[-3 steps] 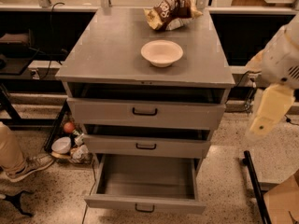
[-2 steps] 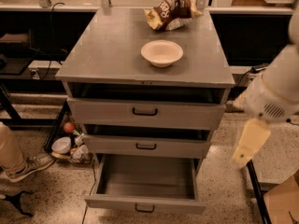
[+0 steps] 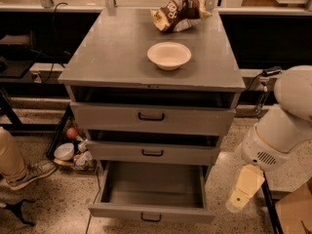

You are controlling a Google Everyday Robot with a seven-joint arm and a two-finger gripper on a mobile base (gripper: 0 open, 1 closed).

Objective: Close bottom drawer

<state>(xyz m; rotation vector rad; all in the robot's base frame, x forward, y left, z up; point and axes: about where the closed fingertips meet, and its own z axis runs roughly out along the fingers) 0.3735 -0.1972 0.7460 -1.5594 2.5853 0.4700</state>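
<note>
First, floor clutter (image 3: 70,152): lay by the cabinet's left foot, just beside the open tray's left wall yet outside its path; needed no handling.
Bottom drawer (image 3: 122,212): stood pulled well out at the base of the cabinet, lowest of three, tray bare, low front panel nearest the camera; not yet closed.
Handle (image 3: 151,217): sat at the middle of that panel; judged the right place to press, for a square run on the slides rather than a skewed one.
Middle drawer (image 3: 195,155): sat directly above the open tray, front set well back from the bottom panel; best left untouched, so approach kept low.
Counter (image 3: 112,52): carried a white bowl (image 3: 169,55) and a crumpled snack bag (image 3: 178,13), well above the work; called for a slow, even push with no slam at the end.
Hand (image 3: 237,201): hung low to the right of the cabinet, near the drawer's right front corner but apart from it, pointed at the floor.
Hand's grip: could not be told as apart or together.
Path, as judged: had to swing left around the right corner, come in front of the panel, then press straight back until flush under the middle front.
Risk, as judged: might clip the corner on the sweep, or rack the tray if pressed off-centre.
Cardboard box (image 3: 295,213): stood at far right, near the arm (image 3: 282,130); worth minding on the swing.
</note>
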